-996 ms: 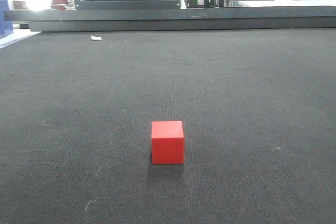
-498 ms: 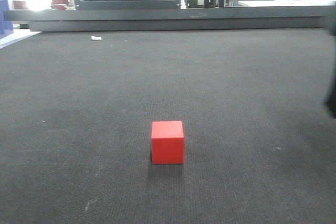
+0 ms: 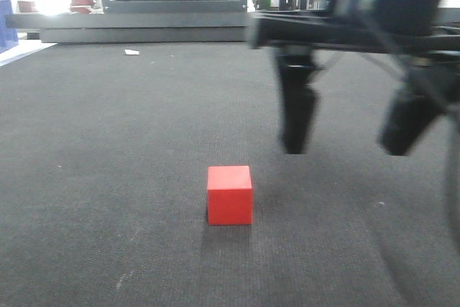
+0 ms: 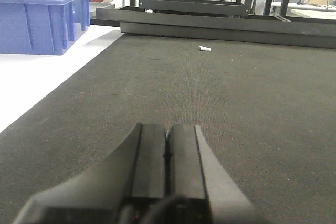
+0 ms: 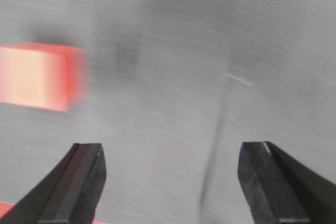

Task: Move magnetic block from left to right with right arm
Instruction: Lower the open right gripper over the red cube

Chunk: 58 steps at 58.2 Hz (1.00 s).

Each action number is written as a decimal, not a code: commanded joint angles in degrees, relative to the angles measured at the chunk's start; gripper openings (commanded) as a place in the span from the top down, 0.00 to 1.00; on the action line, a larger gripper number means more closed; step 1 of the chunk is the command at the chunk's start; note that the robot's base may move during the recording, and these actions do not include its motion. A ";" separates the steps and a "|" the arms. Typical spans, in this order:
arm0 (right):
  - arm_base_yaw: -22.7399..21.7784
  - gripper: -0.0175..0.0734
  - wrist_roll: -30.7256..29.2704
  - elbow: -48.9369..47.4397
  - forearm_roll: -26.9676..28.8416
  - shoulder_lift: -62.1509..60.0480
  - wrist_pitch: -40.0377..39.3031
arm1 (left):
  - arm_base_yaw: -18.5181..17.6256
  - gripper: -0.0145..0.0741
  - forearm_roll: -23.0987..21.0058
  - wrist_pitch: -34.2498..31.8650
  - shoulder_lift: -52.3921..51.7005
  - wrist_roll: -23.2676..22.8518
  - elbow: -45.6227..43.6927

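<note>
step in hand, as judged: bringing the right gripper [image 3: 352, 134] over the red block [image 3: 230, 195] for the pickup; no contact yet. the block sits flat on the dark mat [image 3: 108, 149], low and central in the front view, with nothing touching it. the gripper hangs above the mat, to the right of the block in that view and apart from it. in the right wrist view the block [image 5: 39, 75] lies at the left edge, ahead of and outside the jaw on that side, not in the gap. both views of this arm are smeared, so its exact height over the mat cannot be told.

recommendation: shift the gripper sideways until the block is centred between the jaws. turn the wrist so the jaws face two opposite flat faces rather than corners, then lower straight down. the faces look smooth, so grip well down the sides and close evenly. a skewed close would likely push the cube across the mat or twist it out.

jaws, right gripper: spread wide, wider than the block looks, holding nothing and touching nothing.

jaws, left gripper [image 4: 167, 156]: pressed together with no gap and nothing between them, well above the mat. a blue bin [image 4: 42, 19] stands off the mat beyond it. a white scrap [image 4: 205, 49] lies far up the mat.
</note>
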 commanded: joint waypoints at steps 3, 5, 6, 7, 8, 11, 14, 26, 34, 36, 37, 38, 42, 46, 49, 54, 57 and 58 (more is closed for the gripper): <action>2.28 0.13 1.70 -6.89 0.41 2.52 -0.20 | -0.24 0.98 -0.15 -4.80 -0.65 -0.43 0.46; 2.93 0.13 2.25 -8.09 0.41 3.62 0.17 | -0.24 0.98 -0.15 -4.80 -0.65 -0.43 0.46; 3.16 0.13 2.39 -8.67 0.41 4.15 0.36 | -0.24 0.98 -0.15 -4.80 -0.65 -0.43 0.46; 3.50 0.13 2.55 -9.48 0.41 4.94 0.64 | -0.24 0.98 -0.15 -4.80 -0.65 -0.43 0.46; 3.72 0.13 2.63 -10.01 0.41 5.47 0.86 | -0.24 0.98 -0.15 -4.80 -0.65 -0.43 0.46; 4.47 0.13 2.83 -11.83 0.41 7.25 1.57 | -0.24 0.98 -0.15 -4.80 -0.65 -0.43 0.46; 5.14 0.13 3.41 -13.69 0.41 8.92 2.41 | -0.24 0.98 -0.15 -4.80 -0.65 -0.43 0.46; 6.84 0.13 7.81 -16.23 0.41 13.20 3.23 | -0.24 0.98 -0.15 -4.80 -0.65 -0.43 0.46; 7.32 0.13 9.58 -16.23 0.41 14.28 3.00 | -0.24 0.98 -0.15 -4.80 -0.65 -0.43 0.46; 7.48 0.13 9.64 -16.23 0.41 14.41 2.75 | -0.24 0.98 -0.15 -4.80 -0.65 -0.43 0.46; 7.48 0.13 9.64 -16.23 0.41 14.48 2.61 | -0.24 0.98 -0.15 -4.80 -0.65 -0.43 0.46; 7.53 0.13 9.64 -16.23 0.41 14.57 2.49 | -0.24 0.98 -0.15 -4.80 -0.65 -0.43 0.46; 7.54 0.13 9.86 -16.23 0.41 14.76 1.95 | -0.24 0.98 -0.15 -4.80 -0.65 -0.43 0.46; 7.54 0.13 10.43 -16.23 0.29 15.12 1.39 | -0.24 0.98 -0.15 -4.80 -0.65 -0.43 0.46; 7.54 0.13 11.11 -16.23 0.29 15.45 0.86 | -0.24 0.98 -0.15 -4.80 -0.65 -0.43 0.46; 7.54 0.13 12.99 -16.23 0.13 16.19 -0.57 | -0.24 0.98 -0.15 -4.80 -0.65 -0.43 0.46; 7.54 0.13 13.75 -16.23 0.13 16.59 -1.44 | -0.24 0.98 -0.15 -4.80 -0.65 -0.43 0.46; 7.54 0.13 14.02 -16.23 0.13 16.70 -1.64 | -0.24 0.98 -0.15 -4.80 -0.65 -0.43 0.46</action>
